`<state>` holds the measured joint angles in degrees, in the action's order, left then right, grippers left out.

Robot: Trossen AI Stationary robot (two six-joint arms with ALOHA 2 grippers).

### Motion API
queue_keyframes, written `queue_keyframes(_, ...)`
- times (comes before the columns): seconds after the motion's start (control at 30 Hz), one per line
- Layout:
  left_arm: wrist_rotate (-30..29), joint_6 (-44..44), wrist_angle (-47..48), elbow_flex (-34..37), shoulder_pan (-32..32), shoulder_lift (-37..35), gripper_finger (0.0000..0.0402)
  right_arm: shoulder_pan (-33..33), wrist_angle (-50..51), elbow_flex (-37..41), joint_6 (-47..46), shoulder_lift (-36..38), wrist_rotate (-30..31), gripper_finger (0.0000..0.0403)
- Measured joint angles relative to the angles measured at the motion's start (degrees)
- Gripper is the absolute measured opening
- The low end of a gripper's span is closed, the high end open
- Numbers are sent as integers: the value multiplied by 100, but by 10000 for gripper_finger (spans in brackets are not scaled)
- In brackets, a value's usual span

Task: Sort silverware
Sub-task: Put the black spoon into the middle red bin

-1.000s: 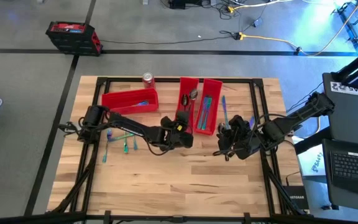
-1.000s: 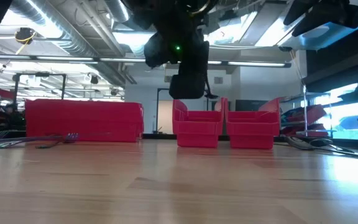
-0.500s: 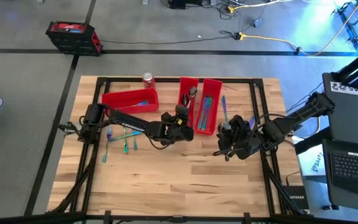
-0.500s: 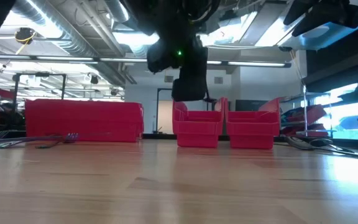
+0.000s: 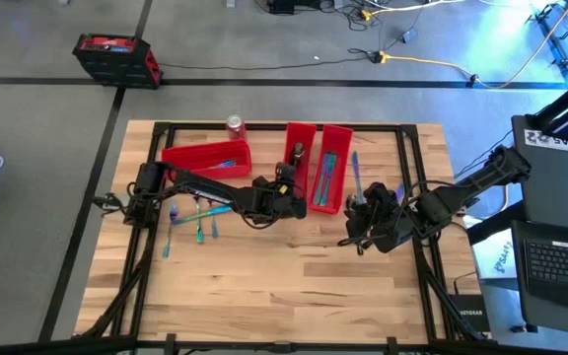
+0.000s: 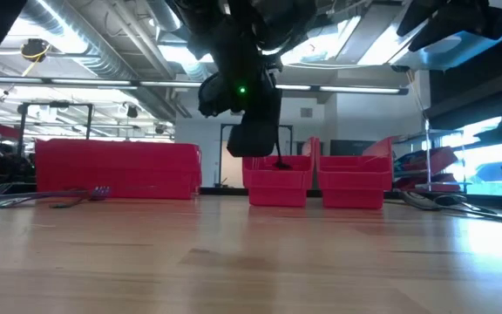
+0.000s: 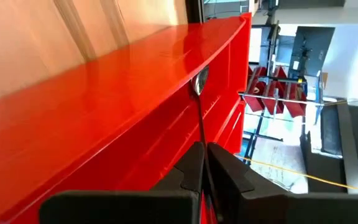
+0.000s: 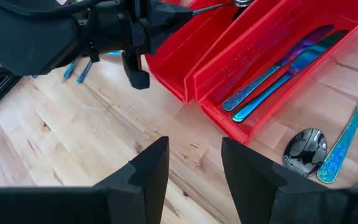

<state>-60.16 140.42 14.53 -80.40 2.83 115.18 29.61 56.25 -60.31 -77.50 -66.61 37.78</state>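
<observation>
Left pincer (image 5: pixel 286 189) clamped shut on a slender dark-bowled metal spoon (image 7: pixel 199 106), held over the near end of the middle long red plastic bin (image 5: pixel 297 137). Right pincer (image 8: pixel 194 165) parked with fingers apart and empty over the pale wooden tabletop (image 5: pixel 294 276), near a loose iridescent blue knife (image 8: pixel 347 140) lying beside the rightmost red bin (image 8: pixel 278 56) with two blue-teal knives (image 8: pixel 278 68) inside

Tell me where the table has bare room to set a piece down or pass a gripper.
The near half of the table, in front of both grippers, is bare wood. It is crowded by the three red bins, the loose forks under the left arm, and the spoon right of the bins.
</observation>
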Motion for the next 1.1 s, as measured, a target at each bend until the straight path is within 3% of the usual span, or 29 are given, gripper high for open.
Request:
queue_keyframes(0.47,318,-73,30,0,17,0,0,0,303,0,-11,5,55,134)
queue_keyframes(1.1,304,-241,331,-2,17,0,0,0,771,0,-34,85,289,134)
